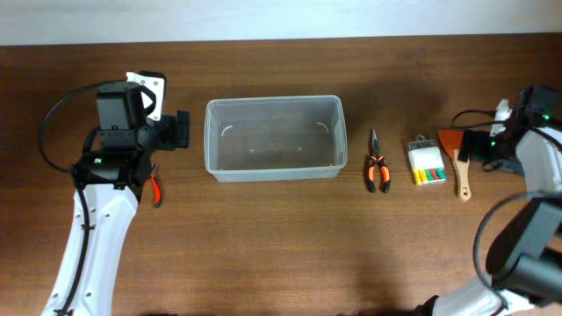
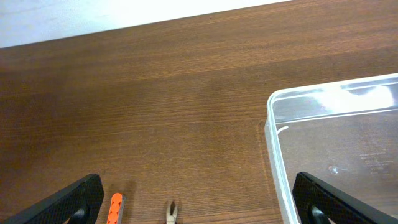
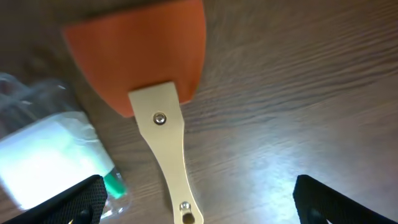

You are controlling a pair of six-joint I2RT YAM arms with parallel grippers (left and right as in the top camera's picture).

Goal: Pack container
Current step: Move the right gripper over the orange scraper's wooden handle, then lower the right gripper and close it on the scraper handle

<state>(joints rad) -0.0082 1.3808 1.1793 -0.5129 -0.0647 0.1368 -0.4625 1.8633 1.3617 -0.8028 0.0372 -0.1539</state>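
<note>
Black, rough-textured fingers [image 3: 68, 200] of the right gripper [image 3: 199, 208] stand wide apart, gripping nothing, one either side of a scraper [image 3: 163, 124] with a flat orange blade and a pale handle bearing two screws. It lies on the grained wooden table [image 3: 298, 93]. The left gripper [image 2: 199, 210] is equally spread and empty, just beside the container [image 2: 273, 143], a clear plastic tub with rounded corners, mid-table.

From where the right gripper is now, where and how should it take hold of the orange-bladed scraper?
Take the scraper by its pale handle, probably from straight above, closing across its width. The handle is narrow and lies flat under the open right gripper; the orange blade is likely too wide.
</note>
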